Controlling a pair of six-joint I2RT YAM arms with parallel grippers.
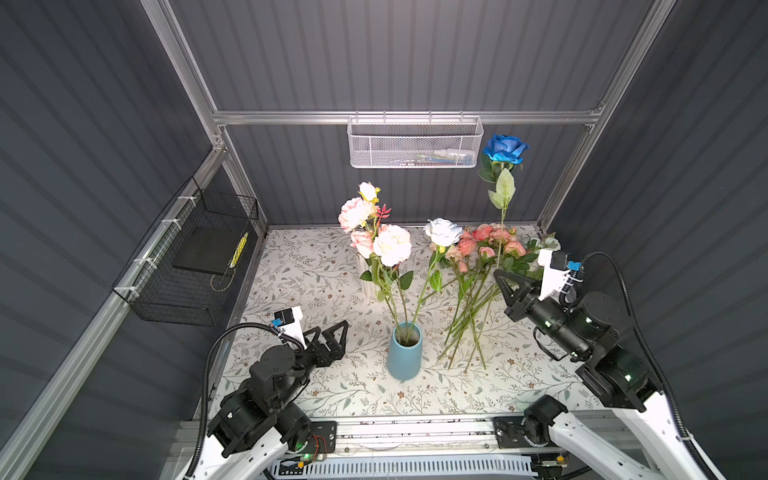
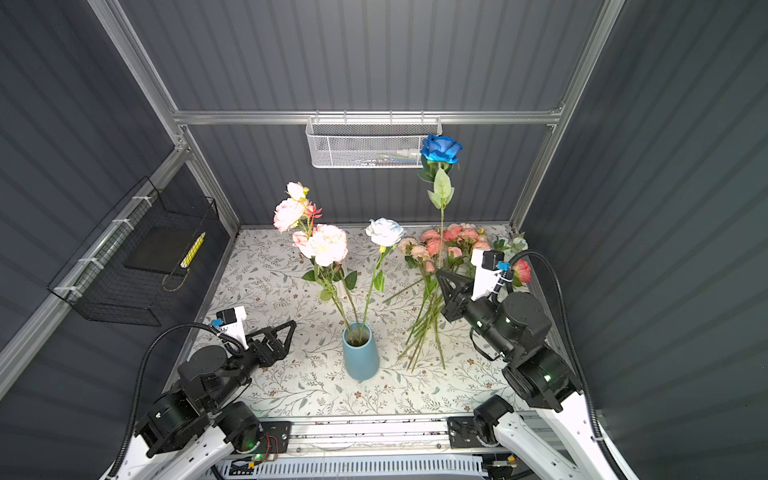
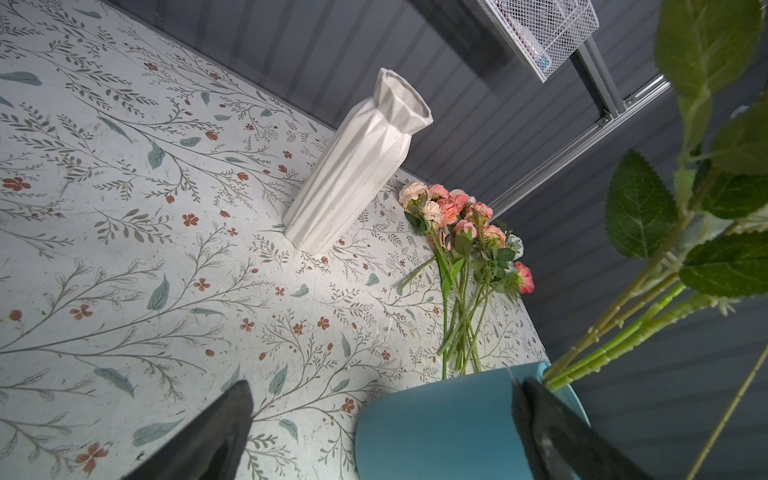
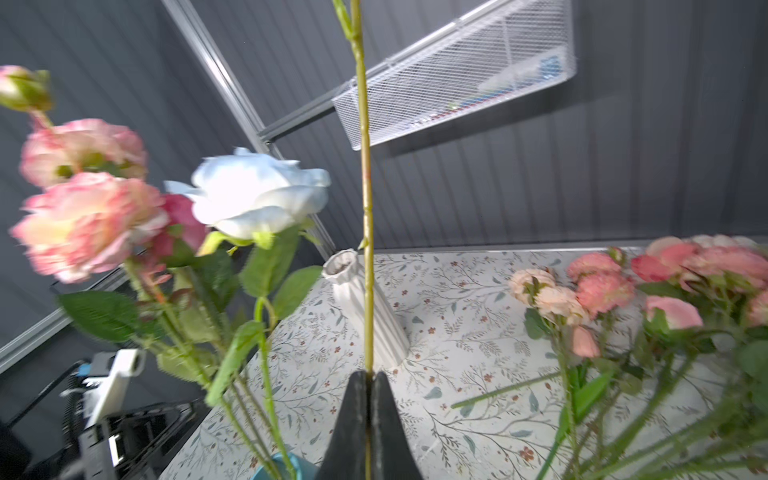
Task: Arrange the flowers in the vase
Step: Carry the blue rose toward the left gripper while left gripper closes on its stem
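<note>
Workspace: printed cloth (image 1: 307, 266) runs up to the ribbed back wall and to both side walls. A white mesh basket (image 1: 413, 143) hangs on the back rail and a black wire basket (image 1: 187, 266) on the left wall.

Blue vase (image 1: 404, 353) stands upright near the front middle. It holds pink-cream peonies (image 1: 390, 245) and a white rose (image 1: 442, 232), stems leaning toward the back. White vase (image 3: 361, 166) stands upright behind them, largely hidden by the blooms in both top views.

Loose flowers (image 1: 478, 266) lie in a pile on the right of the cloth, blooms toward the back right corner, stem ends near the blue vase but apart from it.

Open room: bare cloth left of both vases, and a strip along the front edge.

Left gripper (image 1: 338, 328): arm folded at the front left, pincer well above the cloth and pointing at the blue vase, jaws spread wide. It is near the vase; the top views show a gap.

Right gripper (image 4: 369, 378): arm reaches in from the front right, raised over the pile. Jaws are pressed together on the stem of the blue rose (image 1: 505, 148), which is held upright, its bloom in front of the mesh basket's right end
</note>
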